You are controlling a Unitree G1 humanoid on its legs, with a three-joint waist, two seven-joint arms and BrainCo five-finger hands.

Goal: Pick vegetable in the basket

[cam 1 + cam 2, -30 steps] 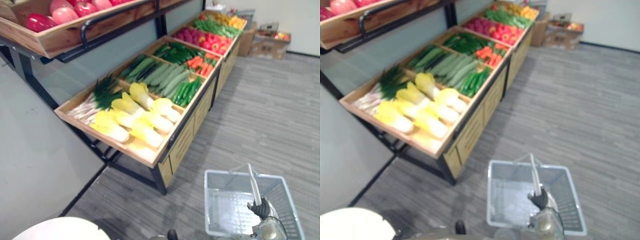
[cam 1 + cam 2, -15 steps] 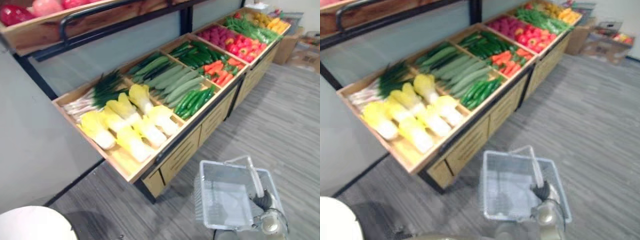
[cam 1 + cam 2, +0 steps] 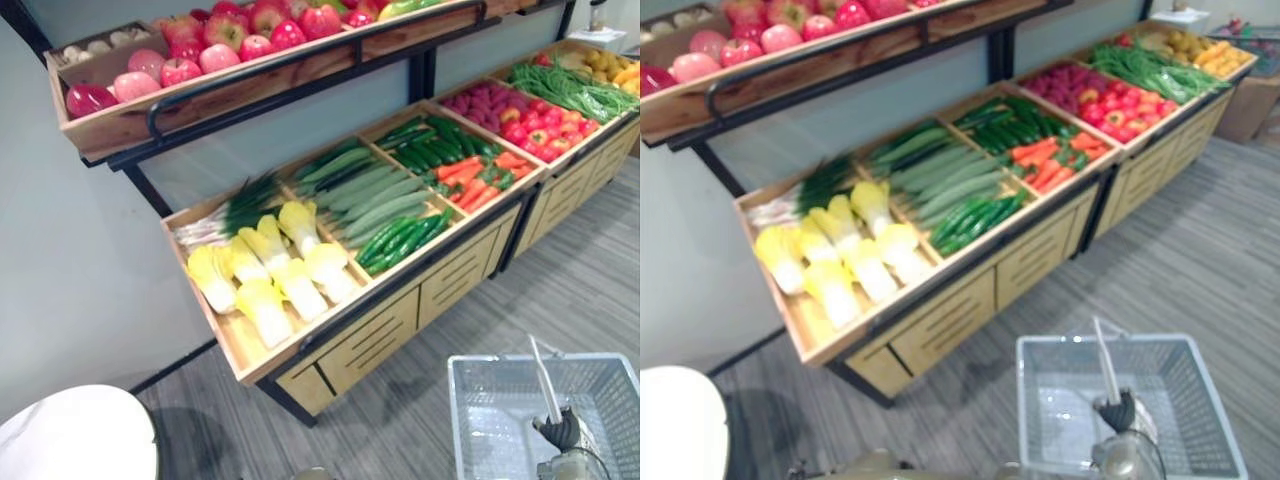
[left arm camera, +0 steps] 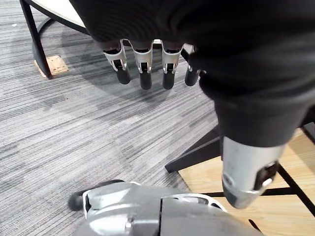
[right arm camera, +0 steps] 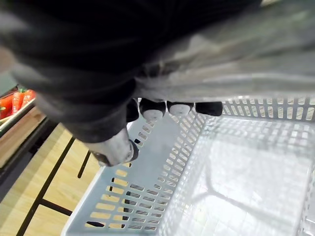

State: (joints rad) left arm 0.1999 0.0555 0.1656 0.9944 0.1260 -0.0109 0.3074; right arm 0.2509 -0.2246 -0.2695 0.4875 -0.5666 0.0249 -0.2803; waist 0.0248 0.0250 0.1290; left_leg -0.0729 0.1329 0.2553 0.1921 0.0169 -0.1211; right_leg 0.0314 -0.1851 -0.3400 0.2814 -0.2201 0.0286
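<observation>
A slanted wooden display (image 3: 300,345) holds vegetables in compartments: pale napa cabbages (image 3: 265,280), green onions (image 3: 235,210), long light-green gourds (image 3: 370,195), dark cucumbers (image 3: 400,235), carrots (image 3: 470,175) and red peppers (image 3: 535,125). At the lower right an empty grey plastic basket (image 3: 458,420) hangs over the floor. My right hand (image 3: 562,430) is shut on its raised handle (image 3: 545,375). In the right wrist view the fingers (image 5: 167,107) curl over that handle above the basket's slotted wall (image 5: 147,182). My left hand (image 4: 147,64) hangs open above the grey floor, apart from the display.
An upper shelf (image 3: 180,105) with red apples (image 3: 230,40) overhangs the back of the display. Drawer fronts (image 3: 385,335) face the floor below the vegetables. A white round table (image 3: 75,435) stands at the lower left. Grey plank floor lies between basket and display.
The whole picture has shifted, so the camera moved: more of the apple shelf now shows. The basket still hangs from my right hand.
</observation>
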